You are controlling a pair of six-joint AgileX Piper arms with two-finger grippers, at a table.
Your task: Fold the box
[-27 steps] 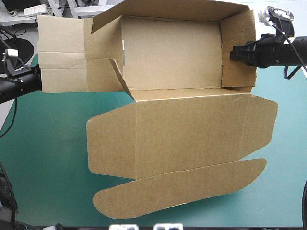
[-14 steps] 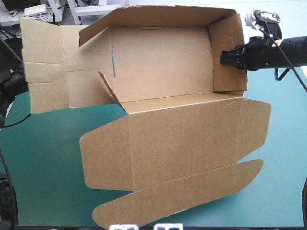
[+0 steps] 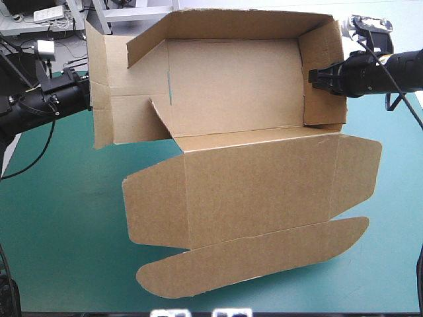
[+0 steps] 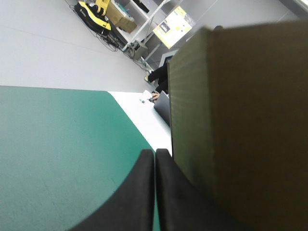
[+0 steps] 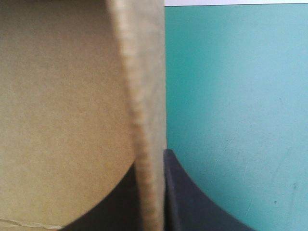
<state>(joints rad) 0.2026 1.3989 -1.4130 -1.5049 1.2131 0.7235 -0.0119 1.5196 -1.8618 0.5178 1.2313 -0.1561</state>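
Note:
The brown box (image 3: 231,86) is held in the air above the teal-green table (image 3: 59,218), its rear and right walls raised. Its lid (image 3: 258,185) hangs in the air toward the front, ending in a rounded tuck flap (image 3: 251,257). My right gripper (image 3: 312,76) is shut on the right wall; in the right wrist view the board edge (image 5: 144,120) runs between the black fingers (image 5: 185,197). My left gripper (image 3: 88,99) is shut and rests against the outside of the left side flap (image 3: 109,99), which stands tilted up. In the left wrist view that flap (image 4: 240,125) is beside the gripper (image 4: 155,153), not between its fingers.
Bare teal-green cover lies left of the lid and right of it (image 3: 396,218). The tuck flap reaches close to the table's front edge. A short inner flap (image 3: 158,112) sticks up at the tray's front left corner.
The left side flap, earlier spread flat to the left, has swung up toward the tray. My left gripper has come in from the left against it. The right gripper keeps its hold.

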